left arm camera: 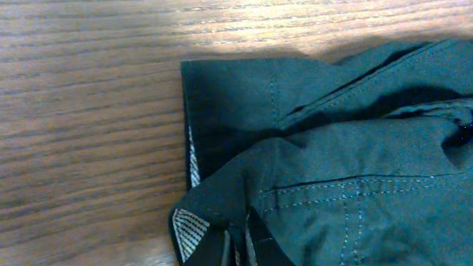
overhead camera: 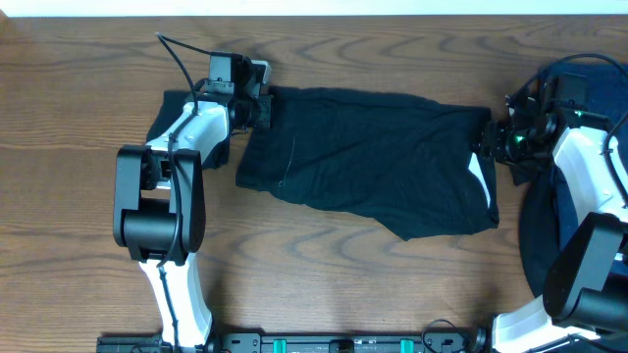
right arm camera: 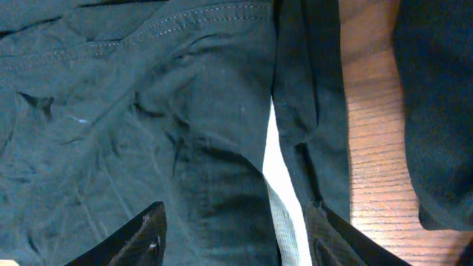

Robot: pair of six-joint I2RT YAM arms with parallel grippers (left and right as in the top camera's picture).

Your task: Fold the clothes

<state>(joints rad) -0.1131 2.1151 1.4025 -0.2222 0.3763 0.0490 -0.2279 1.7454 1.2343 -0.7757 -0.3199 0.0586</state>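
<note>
The black garment (overhead camera: 373, 157) is laid out across the centre of the wooden table (overhead camera: 78, 147). Its corner at 10 o'clock is clamped by the left gripper (overhead camera: 263, 106), the jaws pressed together on the cloth. At 3 o'clock the right gripper (overhead camera: 488, 145) is held over the garment's pale inner edge (right arm camera: 284, 199), fingers apart. A navy garment (overhead camera: 542, 245) is seen at 4 o'clock.

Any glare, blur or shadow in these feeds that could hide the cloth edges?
Overhead: even light, sharp, but the black garment reads as one dark mass. Left wrist: glare washes the table at top; stitching crisp. Right wrist: softer, its fingers dark blurs, pale inner edge bright.
</note>
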